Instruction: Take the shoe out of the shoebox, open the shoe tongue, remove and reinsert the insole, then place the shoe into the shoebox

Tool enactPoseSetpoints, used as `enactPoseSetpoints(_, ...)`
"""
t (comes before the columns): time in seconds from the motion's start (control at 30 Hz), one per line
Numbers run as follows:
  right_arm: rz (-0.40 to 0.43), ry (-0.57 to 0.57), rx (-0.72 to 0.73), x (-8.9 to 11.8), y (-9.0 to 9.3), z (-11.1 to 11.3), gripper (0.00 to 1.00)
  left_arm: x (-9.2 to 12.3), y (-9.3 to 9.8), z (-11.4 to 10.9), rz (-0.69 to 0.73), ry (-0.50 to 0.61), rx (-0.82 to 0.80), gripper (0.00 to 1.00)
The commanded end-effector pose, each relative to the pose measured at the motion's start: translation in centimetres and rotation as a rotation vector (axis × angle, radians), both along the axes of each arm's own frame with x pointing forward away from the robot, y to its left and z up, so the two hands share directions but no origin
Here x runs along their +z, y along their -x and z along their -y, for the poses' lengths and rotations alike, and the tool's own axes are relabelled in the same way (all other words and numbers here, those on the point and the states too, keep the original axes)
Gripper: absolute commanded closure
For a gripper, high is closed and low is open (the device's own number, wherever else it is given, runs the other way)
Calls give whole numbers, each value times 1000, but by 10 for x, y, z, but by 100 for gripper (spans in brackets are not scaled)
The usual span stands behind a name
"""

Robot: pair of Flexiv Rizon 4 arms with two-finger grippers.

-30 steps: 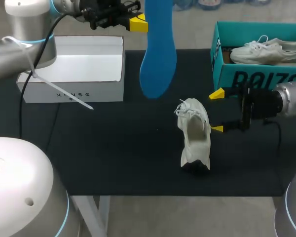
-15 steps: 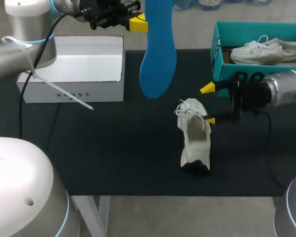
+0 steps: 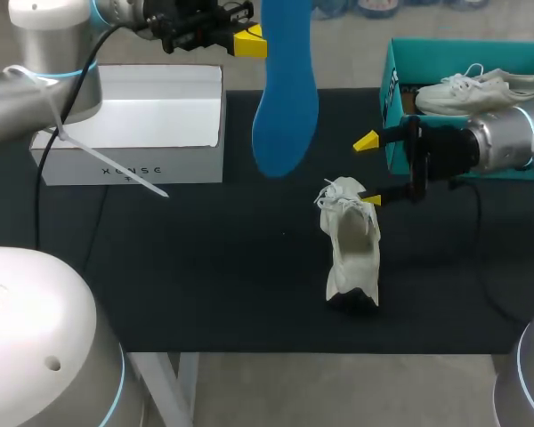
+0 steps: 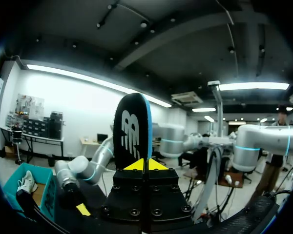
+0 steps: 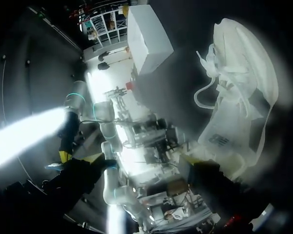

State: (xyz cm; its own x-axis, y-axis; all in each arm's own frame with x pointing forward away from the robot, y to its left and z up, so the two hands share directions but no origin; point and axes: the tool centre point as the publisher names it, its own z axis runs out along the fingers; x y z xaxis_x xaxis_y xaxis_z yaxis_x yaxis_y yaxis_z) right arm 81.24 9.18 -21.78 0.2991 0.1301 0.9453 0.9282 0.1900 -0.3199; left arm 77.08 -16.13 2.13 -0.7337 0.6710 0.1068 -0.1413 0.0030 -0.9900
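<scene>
Jaws of the left gripper (image 3: 254, 42) are pressed together on the one blue insole (image 3: 285, 98), gripping it near the middle of its length. The insole's lower part hangs straight down from there, its rounded lower end in the air above the table (image 3: 205, 267). In the left wrist view the same insole (image 4: 133, 129) stands upright between the two yellow tips.

The right gripper (image 3: 368, 171) has its jaws wide apart and grips nothing. One yellow tip sits in the air near the teal shoebox (image 3: 393, 133); the other sits just at the laced end of the white shoe (image 3: 349, 240). Whether that tip touches the shoe cannot be told. The shoe rests on the dark table, near its middle, well apart from both boxes. The right wrist view shows it (image 5: 239, 87) ahead of the open fingers, laces loose.

Two shoes are in sight: the one on the table and a second white shoe (image 3: 481, 89) lying inside the teal shoebox. Two boxes stand at the far side: the teal one on the right and a white shoebox (image 3: 133, 124) on the left, below the left arm.
</scene>
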Motion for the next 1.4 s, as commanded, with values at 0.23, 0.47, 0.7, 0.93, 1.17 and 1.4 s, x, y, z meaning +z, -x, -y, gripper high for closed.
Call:
enactPoseSetpoints(0.23, 1, 5, -5, 1, 2, -1, 0, 0, 1, 0, 0, 0, 2, 100)
enactPoseSetpoints(0.47, 1, 5, -5, 1, 2, -1, 0, 0, 1, 0, 0, 0, 2, 100)
enactPoseSetpoints(0.7, 1, 5, -5, 1, 2, -1, 0, -6, 15, 4, 121, 22, -25, 100)
enactPoseSetpoints(0.93, 1, 5, -5, 1, 2, -1, 0, -33, 48, 9, 386, 60, -99, 100)
enactPoseSetpoints(1.17, 1, 5, -5, 1, 2, -1, 0, -67, 71, 34, 538, -5, -183, 100)
enactPoseSetpoints(1.4, 1, 5, -5, 1, 2, -1, 0, -95, 85, 53, 585, -16, -228, 100)
